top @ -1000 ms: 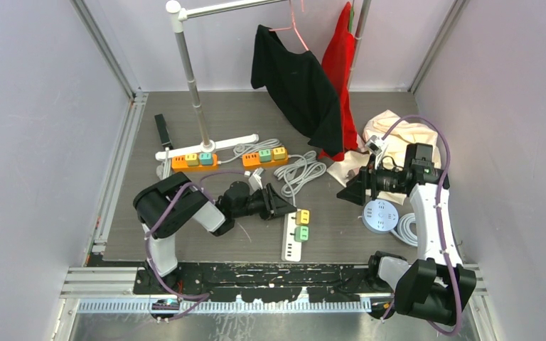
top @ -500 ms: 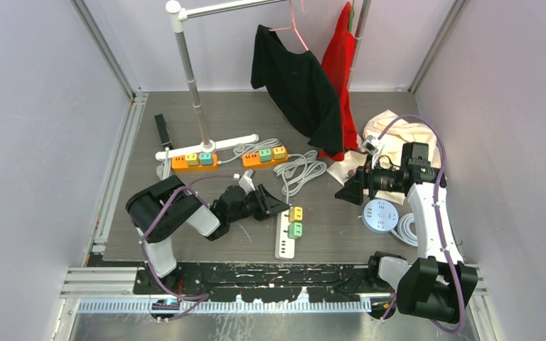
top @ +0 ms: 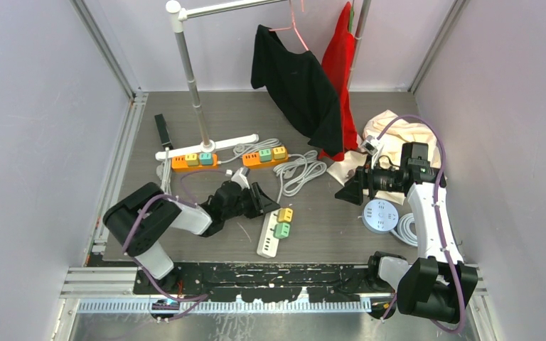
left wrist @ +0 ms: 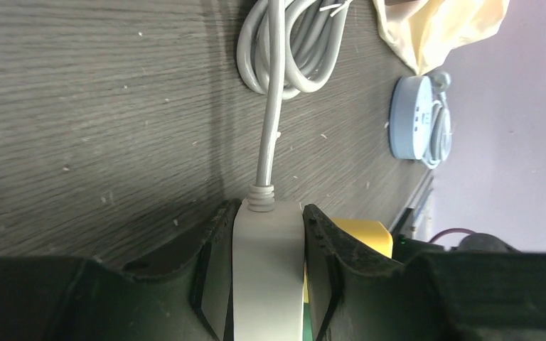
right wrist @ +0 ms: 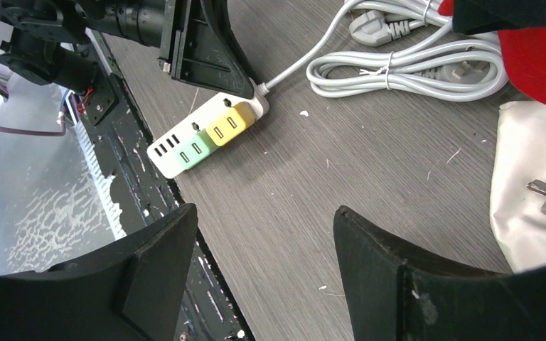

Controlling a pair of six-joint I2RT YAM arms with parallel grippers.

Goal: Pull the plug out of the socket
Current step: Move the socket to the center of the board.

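Clamping strip (left wrist: 268,284), left tool (left wrist: 271,213) — yellow plug (left wrist: 359,236) half-hidden

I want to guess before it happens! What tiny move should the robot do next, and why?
Probably the left gripper should work the yellow plug loose. The left gripper clamps the white power strip at its cord end, but the plug sits in it with nothing gripping it.

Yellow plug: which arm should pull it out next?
Probably left. The left tool clamps the white power strip at its cord end. The right tool is open, empty and still.
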